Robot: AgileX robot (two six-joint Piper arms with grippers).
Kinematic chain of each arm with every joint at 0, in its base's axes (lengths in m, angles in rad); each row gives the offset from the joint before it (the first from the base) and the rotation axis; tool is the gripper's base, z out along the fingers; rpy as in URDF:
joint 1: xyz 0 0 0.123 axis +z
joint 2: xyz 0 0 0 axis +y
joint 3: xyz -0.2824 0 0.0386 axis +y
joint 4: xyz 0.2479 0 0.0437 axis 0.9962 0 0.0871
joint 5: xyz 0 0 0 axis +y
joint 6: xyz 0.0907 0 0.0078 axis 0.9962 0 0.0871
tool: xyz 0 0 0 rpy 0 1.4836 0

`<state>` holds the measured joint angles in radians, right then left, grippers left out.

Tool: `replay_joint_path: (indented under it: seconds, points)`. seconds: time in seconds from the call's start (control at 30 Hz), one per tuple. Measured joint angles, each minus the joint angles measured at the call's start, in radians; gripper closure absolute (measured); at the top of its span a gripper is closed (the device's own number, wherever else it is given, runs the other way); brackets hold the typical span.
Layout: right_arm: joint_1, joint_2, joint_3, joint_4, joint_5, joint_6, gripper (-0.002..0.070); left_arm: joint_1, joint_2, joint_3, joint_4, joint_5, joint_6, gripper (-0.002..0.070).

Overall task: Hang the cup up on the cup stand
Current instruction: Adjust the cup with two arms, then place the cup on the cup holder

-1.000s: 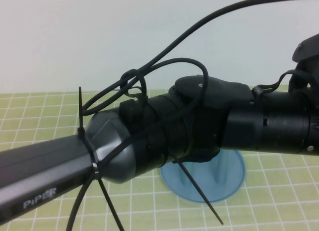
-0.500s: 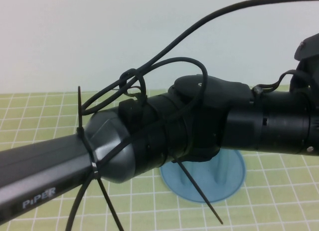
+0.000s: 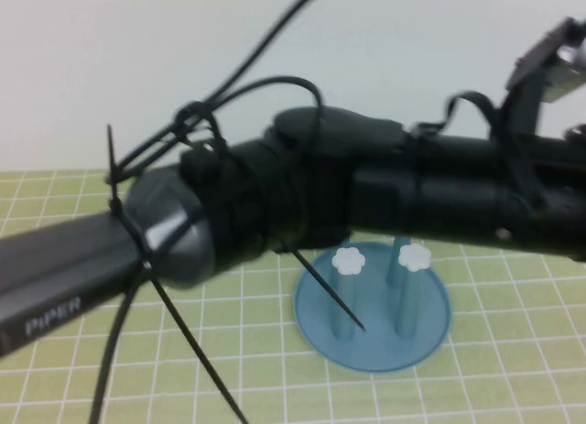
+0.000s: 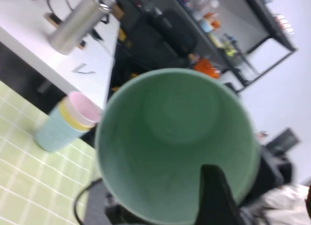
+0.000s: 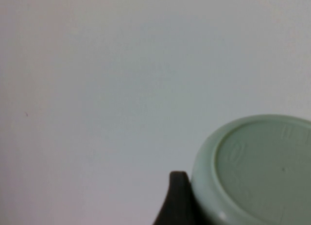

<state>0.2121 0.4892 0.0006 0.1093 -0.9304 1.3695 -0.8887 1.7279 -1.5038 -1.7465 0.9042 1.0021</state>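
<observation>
Overhead, arms hide both tools; wrist views show the cup [image 4: 175, 142].

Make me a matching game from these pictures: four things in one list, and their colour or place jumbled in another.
Things:
1. cup
2. cup stand
3. stack of cups
4. flask

Descriptions:
a. blue and white
b. silver, on the white counter
c. pale green, with the left gripper at its mouth and the right gripper by its bottom
d. pink one innermost, standing on the checked mat

Pairs: 1c, 2a, 3d, 4b
</observation>
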Motion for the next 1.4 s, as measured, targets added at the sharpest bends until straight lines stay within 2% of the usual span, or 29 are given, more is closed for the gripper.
replay_joint_path:
  seconds: [0.07, 0.13, 0.3, 0.47, 0.63, 0.7, 0.83, 0.9, 1.17, 1.4]
  points:
    - [0.0, 0.0, 0.0, 0.012, 0.017, -0.028, 0.0083, 0.038, 0.0, 0.0, 0.019, 0.071, -0.021, 0.034]
    - [0.0, 0.0, 0.0, 0.014, 0.049, -0.06, 0.0083, 0.074, 0.0, 0.0, 0.047, 0.128, -0.03, 0.0406]
    - [0.0, 0.0, 0.0, -0.012, 0.175, -0.151, 0.0083, 0.157, 0.0, 0.0, 0.099, 0.223, -0.055, 0.0672]
    - [0.0, 0.0, -0.008, -0.117, 0.268, -0.221, 0.0083, 0.217, -0.017, 0.0, 0.154, 0.159, -0.054, 0.0675]
    - [0.0, 0.0, -0.106, -0.294, 0.445, -0.314, 0.0083, 0.296, -0.074, 0.0, 0.246, 0.066, -0.073, 0.0675]
    - [0.0, 0.002, -0.171, -0.398, 0.523, -0.331, 0.0083, 0.321, -0.103, 0.0, 0.33, 0.04, -0.108, 0.0675]
    - [0.0, 0.059, -0.3, -0.582, 0.589, -0.335, 0.0083, 0.329, -0.163, 0.0, 0.61, -0.039, -0.227, 0.0675]
    - [0.0, 0.115, -0.359, -0.651, 0.589, -0.335, 0.0083, 0.325, -0.19, 0.0, 0.75, -0.07, -0.311, 0.0675]
    - [0.0, 0.414, -0.536, -0.894, 0.49, -0.324, 0.0084, 0.327, -0.271, 0.017, 1.103, -0.194, -0.521, 0.0675]
    - [0.0, 0.674, -0.646, -1.064, 0.332, -0.28, 0.0084, 0.327, -0.354, 0.126, 1.347, -0.304, -0.686, 0.0675]
